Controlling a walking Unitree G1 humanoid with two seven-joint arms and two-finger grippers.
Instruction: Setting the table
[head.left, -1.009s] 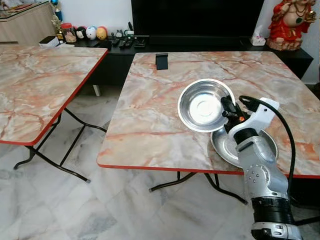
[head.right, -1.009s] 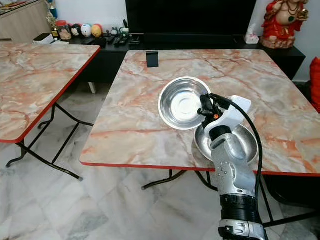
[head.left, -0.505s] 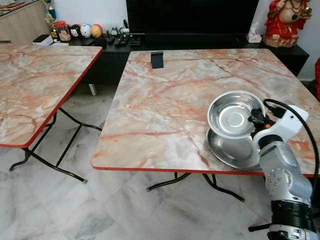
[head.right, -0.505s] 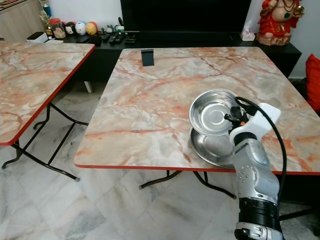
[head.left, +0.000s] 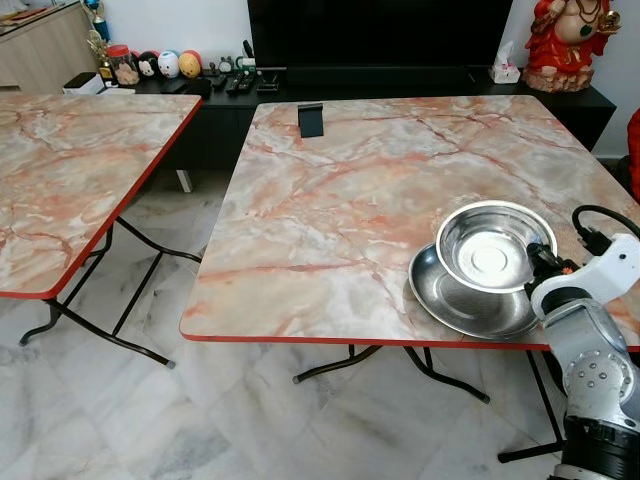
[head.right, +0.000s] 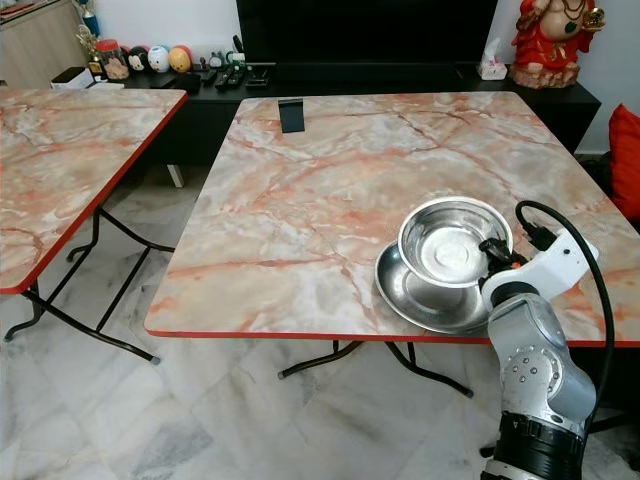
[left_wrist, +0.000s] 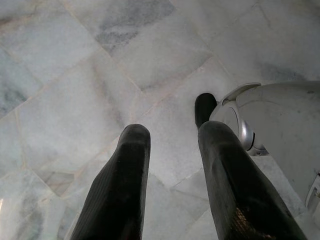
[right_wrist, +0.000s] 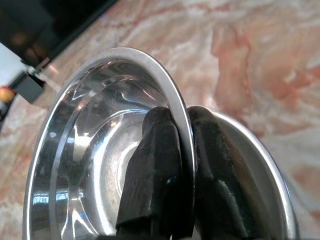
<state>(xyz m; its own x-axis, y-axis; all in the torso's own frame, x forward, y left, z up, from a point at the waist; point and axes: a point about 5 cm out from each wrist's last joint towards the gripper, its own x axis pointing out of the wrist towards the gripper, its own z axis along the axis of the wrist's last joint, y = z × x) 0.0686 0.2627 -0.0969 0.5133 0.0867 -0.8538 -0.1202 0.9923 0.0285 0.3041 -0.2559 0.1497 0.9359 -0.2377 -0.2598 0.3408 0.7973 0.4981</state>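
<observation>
A shiny steel bowl (head.left: 490, 250) hangs just over a second steel bowl (head.left: 455, 295) near the front right edge of the marble table (head.left: 340, 190). My right gripper (head.left: 543, 262) is shut on the upper bowl's near rim. In the right wrist view the two black fingers (right_wrist: 157, 165) pinch the rim of the steel bowl (right_wrist: 85, 165), one inside and one outside, with the lower bowl (right_wrist: 260, 165) beneath. My left gripper (left_wrist: 172, 150) hangs idle over the tiled floor, its fingers apart with nothing between them.
A small black stand (head.left: 311, 119) sits at the table's far edge. A second marble table (head.left: 70, 170) stands to the left across a gap of floor. A dark TV cabinet (head.left: 400, 80) with small items and a red statue (head.left: 570, 45) lines the back wall.
My right gripper has carried the steel bowl rightward and toward me, from the table's middle to over the other bowl. The camera view has shifted as well.
</observation>
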